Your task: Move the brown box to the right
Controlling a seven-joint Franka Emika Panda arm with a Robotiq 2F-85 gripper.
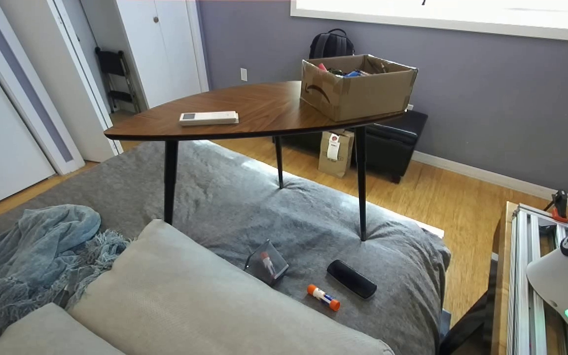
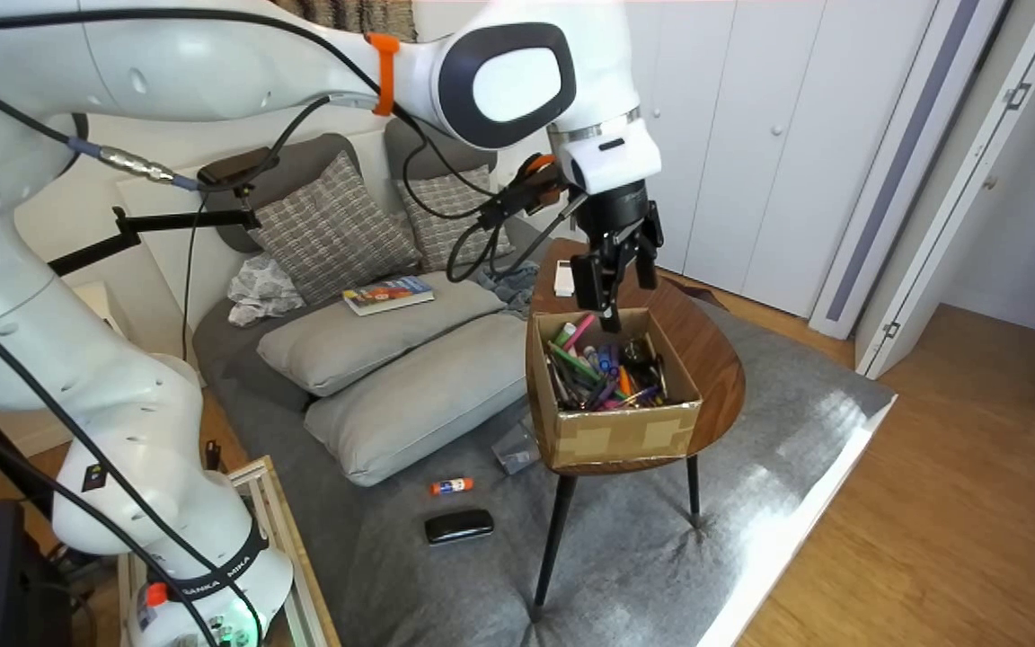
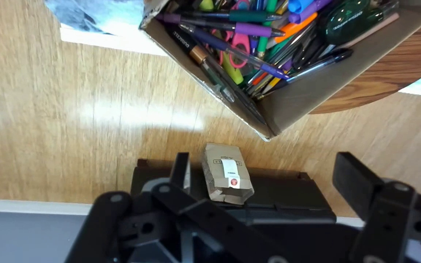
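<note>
The brown box [image 1: 375,96] is an open tan cardboard box near one end of the wooden table [image 1: 259,106]. It holds pens, markers, scissors and other small items. Its taped front wall [image 2: 625,436] faces the camera in an exterior view. In the wrist view, one corner and two walls of the box [image 3: 331,80] show at the top. My gripper [image 2: 625,292] is above the far edge of the box in that exterior view. In the wrist view the gripper [image 3: 263,162] has its fingers wide apart with nothing between them, apart from the box corner.
A small flat pale object [image 1: 208,118] lies on the table. A paper bag [image 1: 336,155] and a black bench [image 1: 387,148] stand on the floor. A black case [image 2: 459,527], a glue stick [image 2: 452,486] and long cushions [image 2: 428,395] lie on the grey futon.
</note>
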